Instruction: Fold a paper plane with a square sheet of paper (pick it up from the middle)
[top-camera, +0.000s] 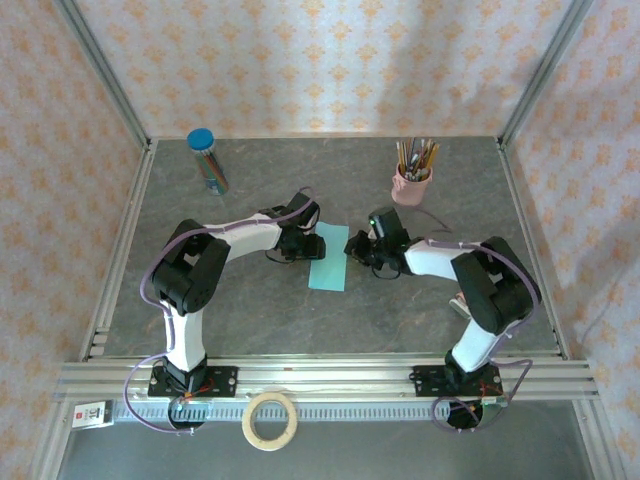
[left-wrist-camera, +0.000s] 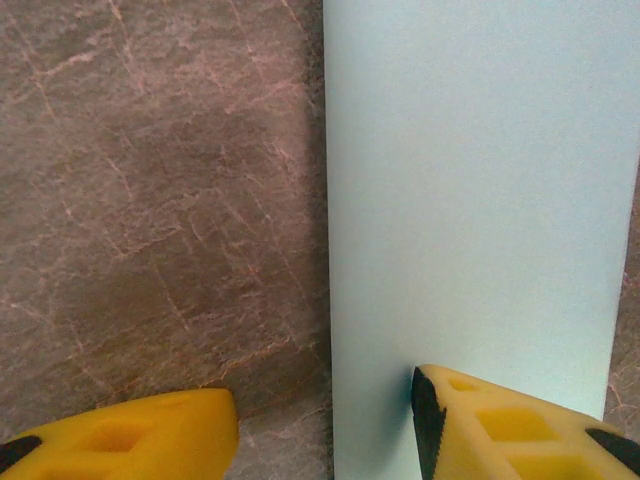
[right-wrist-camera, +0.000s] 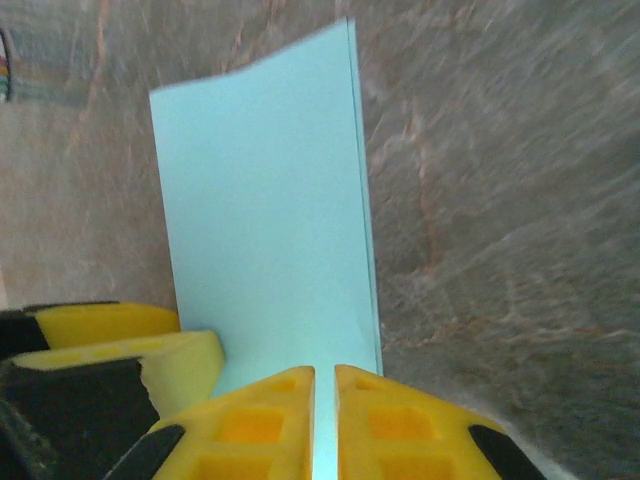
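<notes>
Early going here: the square sheet of paper (top-camera: 328, 257) lies mid-table (top-camera: 250, 310) as a narrow strip, seemingly folded in half once, with the nose and wing creases all to come. The right gripper (right-wrist-camera: 323, 420) is nearly closed just above the paper near one edge, and the left gripper (left-wrist-camera: 325, 415) gapes astride the opposite edge, holding nothing. The pencil cup (top-camera: 411, 185), capped tube (top-camera: 207, 160) and tape roll (top-camera: 271, 420) sit well apart from the work, out of the way.
</notes>
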